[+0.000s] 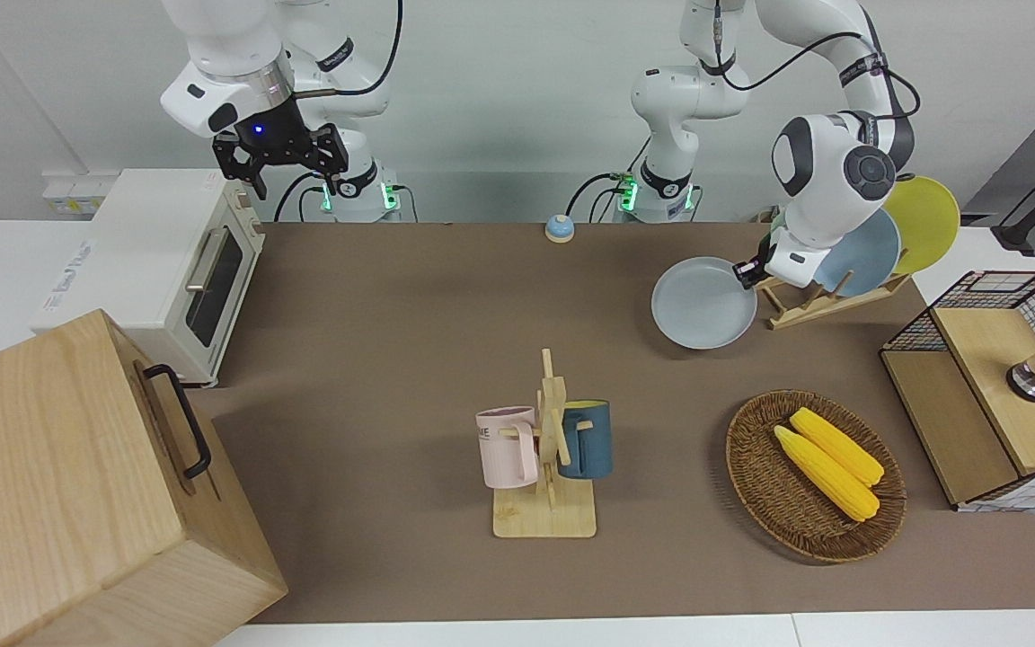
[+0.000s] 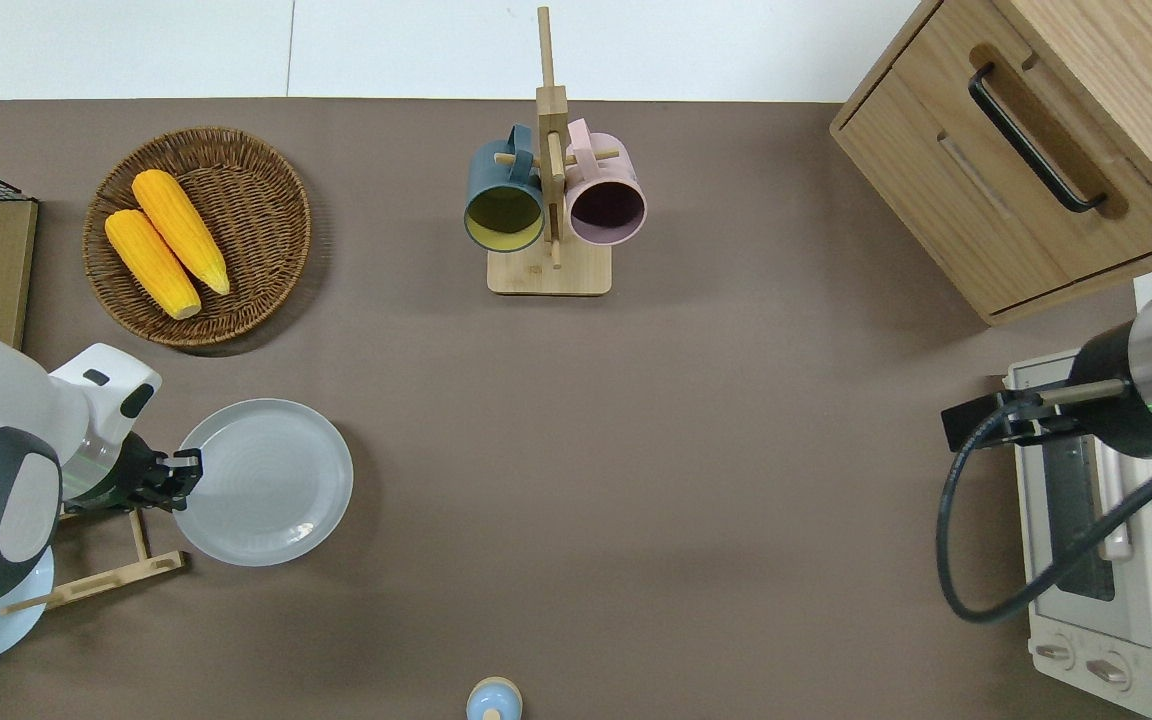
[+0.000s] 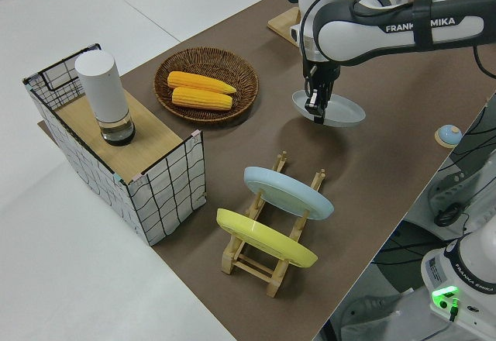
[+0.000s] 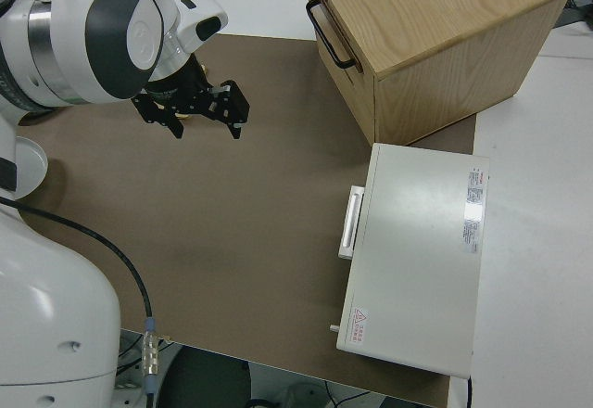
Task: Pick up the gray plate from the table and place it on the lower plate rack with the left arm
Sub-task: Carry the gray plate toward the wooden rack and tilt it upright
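My left gripper [image 1: 745, 272] is shut on the rim of the gray plate [image 1: 703, 303] and holds it nearly flat, a little above the table [image 1: 392, 296]. In the overhead view the left gripper [image 2: 181, 478] and the gray plate [image 2: 264, 482] are over the table just beside the free end of the lower plate rack [image 2: 96, 580]. The rack [image 3: 263, 256] holds a blue plate [image 3: 287, 191] and a yellow plate [image 3: 263, 239] on edge. The held plate [image 3: 329, 108] casts a shadow on the table. My right gripper [image 4: 204, 128] is open, and its arm is parked.
A wicker basket [image 1: 756, 485] with two corn cobs and a wire-and-wood box [image 1: 994, 386] stand toward the left arm's end. A mug stand [image 1: 546, 458] with two mugs is mid-table. A toaster oven [image 1: 158, 261] and a wooden cabinet [image 1: 77, 485] are at the right arm's end.
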